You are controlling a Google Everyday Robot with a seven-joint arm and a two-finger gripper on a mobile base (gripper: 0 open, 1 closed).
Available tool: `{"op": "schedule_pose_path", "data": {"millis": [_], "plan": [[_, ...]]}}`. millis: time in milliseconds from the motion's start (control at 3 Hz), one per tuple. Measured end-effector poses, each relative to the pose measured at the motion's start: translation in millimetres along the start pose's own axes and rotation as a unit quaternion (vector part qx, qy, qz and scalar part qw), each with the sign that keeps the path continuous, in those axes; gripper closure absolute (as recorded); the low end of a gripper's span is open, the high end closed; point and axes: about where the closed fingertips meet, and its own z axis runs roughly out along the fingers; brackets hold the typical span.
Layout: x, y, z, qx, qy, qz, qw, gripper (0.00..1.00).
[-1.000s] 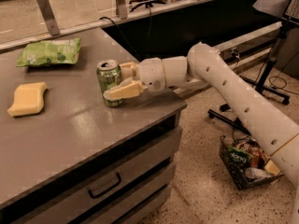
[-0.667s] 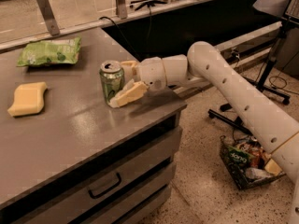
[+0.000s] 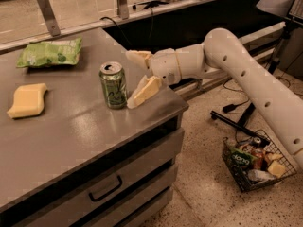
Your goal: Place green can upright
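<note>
The green can (image 3: 113,85) stands upright on the grey counter (image 3: 71,131), near its right end, silver top with pull tab facing up. My gripper (image 3: 135,75) is open just to the right of the can, no longer around it. One pale finger (image 3: 145,91) slants down next to the can's base. The other finger (image 3: 138,57) sits higher and behind. The white arm reaches in from the right.
A flat green snack bag (image 3: 49,52) lies at the counter's back left. A yellow sponge (image 3: 27,100) lies at the left. The counter's right edge is close to the can. A wire basket of items (image 3: 255,163) sits on the floor at right. Drawers (image 3: 106,188) are below.
The gripper has opened, let go of the green can and drawn back to the right. The can stays upright in place.
</note>
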Motion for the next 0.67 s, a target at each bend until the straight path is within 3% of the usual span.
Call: {"op": "schedule_pose_path", "data": {"millis": [333, 667], "plan": [[-24.6, -2.3, -23.6, 0.028, -0.005, -0.021, 0.9994, 0.00], [-25.7, -2.2, -25.4, 0.029, -0.005, -0.022, 0.9993, 0.00]]}}
